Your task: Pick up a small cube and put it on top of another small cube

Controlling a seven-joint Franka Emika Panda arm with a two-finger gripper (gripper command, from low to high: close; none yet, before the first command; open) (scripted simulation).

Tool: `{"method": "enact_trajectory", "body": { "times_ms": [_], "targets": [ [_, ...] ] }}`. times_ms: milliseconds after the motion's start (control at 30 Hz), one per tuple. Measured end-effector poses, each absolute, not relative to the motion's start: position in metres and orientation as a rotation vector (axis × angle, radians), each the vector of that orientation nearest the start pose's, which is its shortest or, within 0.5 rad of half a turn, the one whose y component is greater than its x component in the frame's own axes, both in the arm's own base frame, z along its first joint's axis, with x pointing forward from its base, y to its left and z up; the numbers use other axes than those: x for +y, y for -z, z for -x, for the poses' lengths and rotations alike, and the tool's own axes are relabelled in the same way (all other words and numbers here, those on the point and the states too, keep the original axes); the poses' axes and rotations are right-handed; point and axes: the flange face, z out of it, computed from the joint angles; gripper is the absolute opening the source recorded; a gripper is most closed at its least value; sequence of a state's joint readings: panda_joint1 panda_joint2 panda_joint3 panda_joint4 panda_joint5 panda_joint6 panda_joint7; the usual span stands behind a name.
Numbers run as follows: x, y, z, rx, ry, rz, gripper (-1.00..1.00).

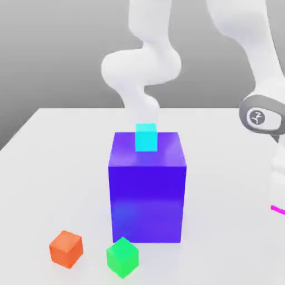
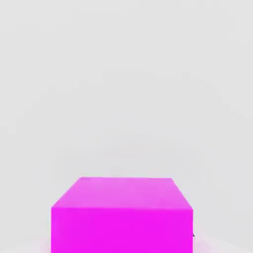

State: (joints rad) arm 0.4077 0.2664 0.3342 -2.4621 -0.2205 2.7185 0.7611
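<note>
While the arm reaches off toward the exterior view's right, the notes for the step in hand run so:

Magenta cube: the small glossy magenta cube (image 2: 121, 215) shows right under the hand camera; in the exterior view a magenta sliver (image 1: 278, 209) shows at the right edge, below the hand, well apart from the other blocks.

Gripper: its fingers cannot be made out, so whether they stand apart or together cannot be told.

Step, as judged: stacking the magenta cube on another cube, though whether it is already in the grip cannot be told.

Doing it well: with the cube in the grip, centre it over the one to stack on, square their faces, come straight down, and open only once it rests on top.

Stacking choices: a small orange cube (image 1: 66, 249) and a small green cube (image 1: 122, 256) sit near the front, left of centre, just beside each other but apart; a small cyan cube (image 1: 146, 137) rests on top of the large blue-violet block (image 1: 147, 192).

Risk: the tall block stands between the pick and those front cubes, so the carry likely needs height.
</note>
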Motion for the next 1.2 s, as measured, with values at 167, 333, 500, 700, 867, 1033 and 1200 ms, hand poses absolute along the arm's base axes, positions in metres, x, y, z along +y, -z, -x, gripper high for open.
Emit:
{"method": "enact_trajectory", "body": {
  "times_ms": [167,333,500,700,867,1033,1200],
  "targets": [
    [0.319,-0.199,-0.361,-0.526,0.024,3.102,-1.00],
    [0.302,-0.202,-0.377,-0.783,0.026,3.057,-1.00],
    [0.284,-0.205,-0.392,-1.037,0.025,2.991,-1.00],
    [0.262,-0.208,-0.409,-1.332,0.020,2.884,-1.00],
    [0.242,-0.212,-0.422,-1.570,0.014,2.771,-1.00],
    [0.223,-0.215,-0.435,-1.798,0.005,2.638,-1.00],
    [0.202,-0.219,-0.446,-2.014,-0.004,2.485,-1.00]
  ]
}}
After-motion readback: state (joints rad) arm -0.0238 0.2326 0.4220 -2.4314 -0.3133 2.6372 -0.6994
